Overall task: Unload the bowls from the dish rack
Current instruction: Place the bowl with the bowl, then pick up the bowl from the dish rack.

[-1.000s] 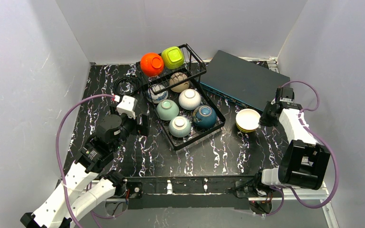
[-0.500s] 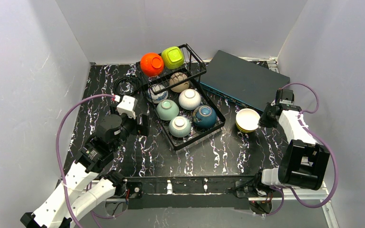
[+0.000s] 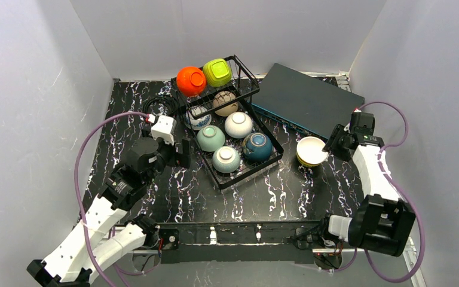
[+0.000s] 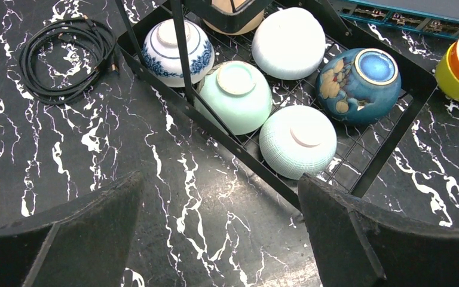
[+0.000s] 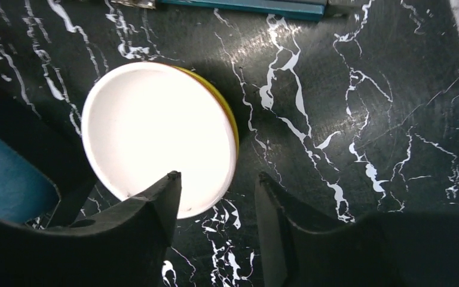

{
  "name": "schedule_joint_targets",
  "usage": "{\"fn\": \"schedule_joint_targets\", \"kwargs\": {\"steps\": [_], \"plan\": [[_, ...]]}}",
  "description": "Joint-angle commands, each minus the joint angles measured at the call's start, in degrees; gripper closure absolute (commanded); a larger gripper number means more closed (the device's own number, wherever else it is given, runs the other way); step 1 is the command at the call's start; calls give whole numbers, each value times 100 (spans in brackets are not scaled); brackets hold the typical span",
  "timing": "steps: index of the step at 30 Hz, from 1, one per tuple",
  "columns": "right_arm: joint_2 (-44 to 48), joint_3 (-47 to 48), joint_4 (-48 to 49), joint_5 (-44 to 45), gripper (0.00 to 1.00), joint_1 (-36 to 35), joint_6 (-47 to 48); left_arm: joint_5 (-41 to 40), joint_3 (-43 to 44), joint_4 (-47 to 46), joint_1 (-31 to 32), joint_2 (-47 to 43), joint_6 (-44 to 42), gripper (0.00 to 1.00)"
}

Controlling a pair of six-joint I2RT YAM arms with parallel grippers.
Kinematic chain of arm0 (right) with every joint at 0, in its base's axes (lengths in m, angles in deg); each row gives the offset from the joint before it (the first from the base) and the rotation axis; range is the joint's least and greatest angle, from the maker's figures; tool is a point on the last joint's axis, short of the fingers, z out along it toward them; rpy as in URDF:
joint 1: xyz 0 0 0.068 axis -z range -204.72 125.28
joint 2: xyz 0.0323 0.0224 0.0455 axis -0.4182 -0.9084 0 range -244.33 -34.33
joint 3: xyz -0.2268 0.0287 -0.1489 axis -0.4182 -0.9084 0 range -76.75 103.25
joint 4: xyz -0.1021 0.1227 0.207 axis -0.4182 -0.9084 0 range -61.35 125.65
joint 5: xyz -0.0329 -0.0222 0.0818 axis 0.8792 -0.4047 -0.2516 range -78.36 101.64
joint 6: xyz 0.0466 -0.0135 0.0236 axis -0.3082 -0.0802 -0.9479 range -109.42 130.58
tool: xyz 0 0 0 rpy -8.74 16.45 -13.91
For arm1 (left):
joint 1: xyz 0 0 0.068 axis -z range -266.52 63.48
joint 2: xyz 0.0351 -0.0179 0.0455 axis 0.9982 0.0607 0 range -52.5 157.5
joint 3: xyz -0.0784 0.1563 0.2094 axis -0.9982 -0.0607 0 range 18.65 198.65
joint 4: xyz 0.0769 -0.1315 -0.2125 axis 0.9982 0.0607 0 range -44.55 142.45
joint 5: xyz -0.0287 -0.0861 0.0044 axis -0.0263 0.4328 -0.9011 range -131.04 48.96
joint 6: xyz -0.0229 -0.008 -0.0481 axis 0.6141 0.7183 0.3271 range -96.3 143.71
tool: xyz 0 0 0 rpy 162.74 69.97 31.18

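LEFT TO RIGHT: The left gripper (image 4: 220, 179) hangs over the marbled table (image 3: 173, 197) with its jaws spread wide and nothing between them, just short of the dish rack (image 3: 251, 171), while a coiled black cable (image 3: 158, 107) lies farther back. The rack, mid-table, holds eight bowls: an orange bowl (image 3: 190, 81) and a lime green bowl (image 3: 217, 72) on the raised tier, and six in the tray below, namely a blue-and-white bowl (image 3: 198, 117), a beige bowl (image 3: 225, 103), a white bowl (image 3: 238, 124), a pale green bowl (image 3: 211, 137), a paler ribbed bowl (image 3: 226, 159) and a dark teal bowl (image 3: 257, 146). A stack of three bowls, white in orange in yellow, stands upright on the table to the rack's right, in front of a flat dark box (image 3: 308, 98). The right gripper (image 5: 218, 176) sits partly open astride its rim, one finger over the inside and one outside, apparently not clamped. By this count the unloading looks barely begun: three bowls out, eight to go.
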Motion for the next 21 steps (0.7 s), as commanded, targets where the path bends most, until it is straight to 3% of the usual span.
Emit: {"fn": "schedule_joint_targets", "kwargs": {"steps": [1,3,15,21], "plan": [[541,220,145,-190,39,9,29,20,417,151,24,181,200,2],[713,257,185,-339,31,11,33,-31,614,267,24,308,296,2],[1693,442,175,-422,2,-189,238,-316,2202,696,0,1674,278,2],[2164,477,88,117,1,-816,514,-371,3109,784,-192,2484,93,2]]}}
